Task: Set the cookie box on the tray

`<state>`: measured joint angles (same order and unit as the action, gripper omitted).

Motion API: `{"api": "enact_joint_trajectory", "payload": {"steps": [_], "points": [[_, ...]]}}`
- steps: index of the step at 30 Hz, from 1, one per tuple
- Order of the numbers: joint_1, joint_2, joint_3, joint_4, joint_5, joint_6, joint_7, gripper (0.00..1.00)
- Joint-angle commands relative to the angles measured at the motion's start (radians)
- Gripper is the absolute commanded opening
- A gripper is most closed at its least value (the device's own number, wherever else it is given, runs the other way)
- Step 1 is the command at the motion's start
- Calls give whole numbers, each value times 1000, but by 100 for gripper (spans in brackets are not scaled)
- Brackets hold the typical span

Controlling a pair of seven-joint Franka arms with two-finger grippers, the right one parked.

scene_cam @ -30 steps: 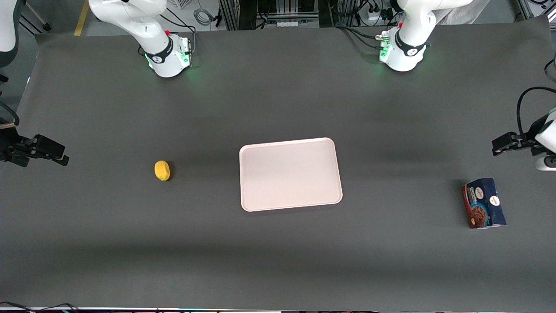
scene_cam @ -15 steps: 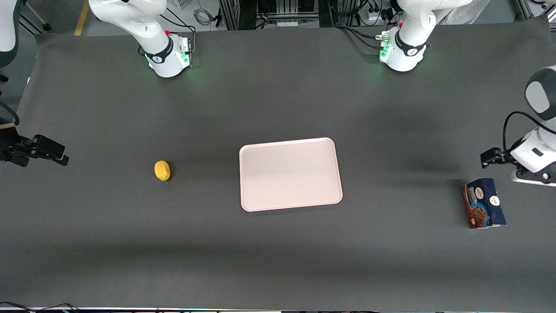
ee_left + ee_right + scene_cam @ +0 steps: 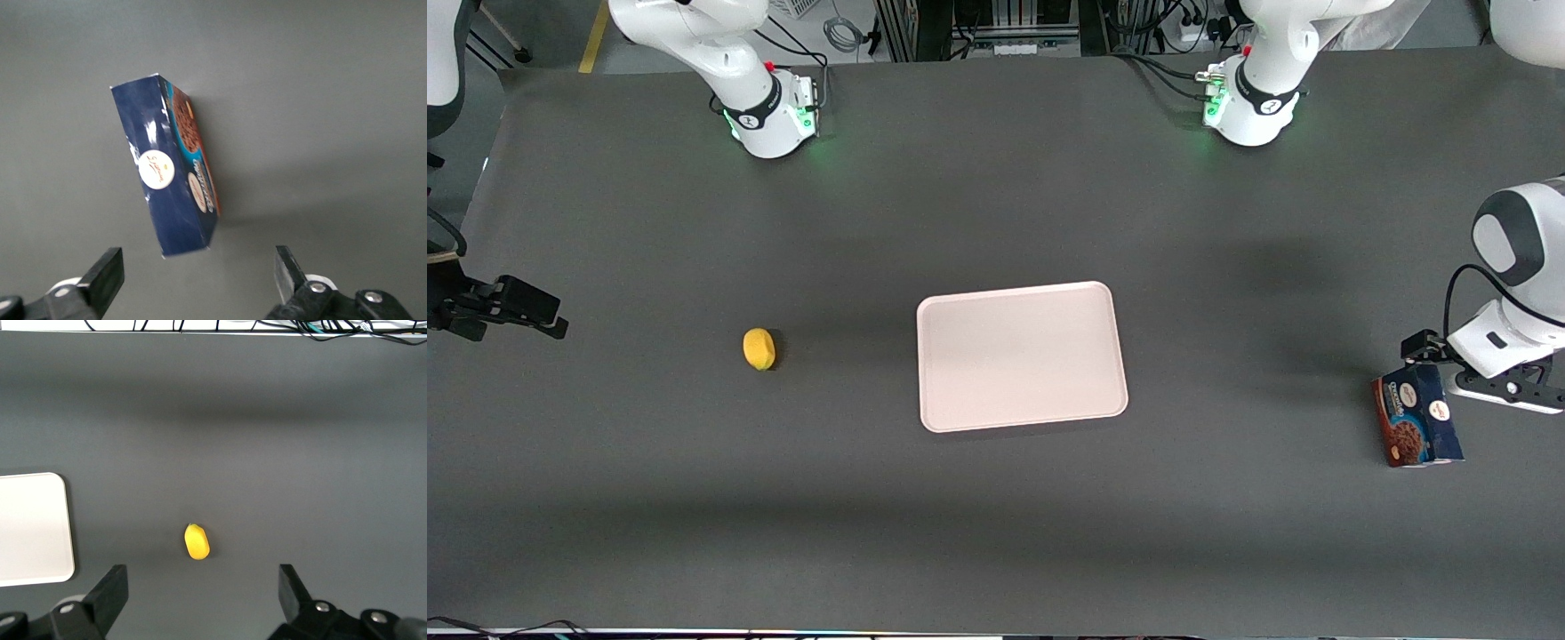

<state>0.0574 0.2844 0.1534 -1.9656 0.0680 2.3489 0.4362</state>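
Observation:
The cookie box [image 3: 1418, 416] is a dark navy carton with a chocolate cookie picture. It lies on the table mat toward the working arm's end. The pale pink tray [image 3: 1021, 356] sits at the middle of the table with nothing on it, well apart from the box. My left gripper [image 3: 1423, 349] hovers just over the box's end that lies farther from the front camera. In the left wrist view the gripper [image 3: 198, 277] is open, nothing between its fingers, and the cookie box [image 3: 167, 173] lies on the mat just ahead of the fingertips [image 3: 108, 272], untouched.
A small yellow rounded object [image 3: 759, 348] rests on the mat beside the tray, toward the parked arm's end. Both arm bases [image 3: 1249, 107] stand at the table edge farthest from the front camera. The table's end edge is close to the box.
The left arm has swung in and come down from the table's end toward the cookie box; its gripper now hangs right at the box. Box, tray and yellow object have not moved.

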Motion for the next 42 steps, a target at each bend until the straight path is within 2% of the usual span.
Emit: {"api": "enact_joint_trajectory", "payload": {"steps": [1, 3, 6, 13, 22, 28, 35, 42], "points": [[-1, 51, 8, 42, -34, 29, 27, 100], [4, 81, 9, 68, -80, 26, 30, 100], [4, 111, 14, 88, -100, 29, 30, 100], [4, 130, 21, 97, -102, 36, 32, 100], [12, 200, 20, 116, -109, 133, 33, 100], [19, 234, 21, 131, -220, 132, 41, 100], [27, 251, 21, 131, -273, 132, 58, 100], [27, 280, 23, 166, -284, 122, 61, 100]]}}
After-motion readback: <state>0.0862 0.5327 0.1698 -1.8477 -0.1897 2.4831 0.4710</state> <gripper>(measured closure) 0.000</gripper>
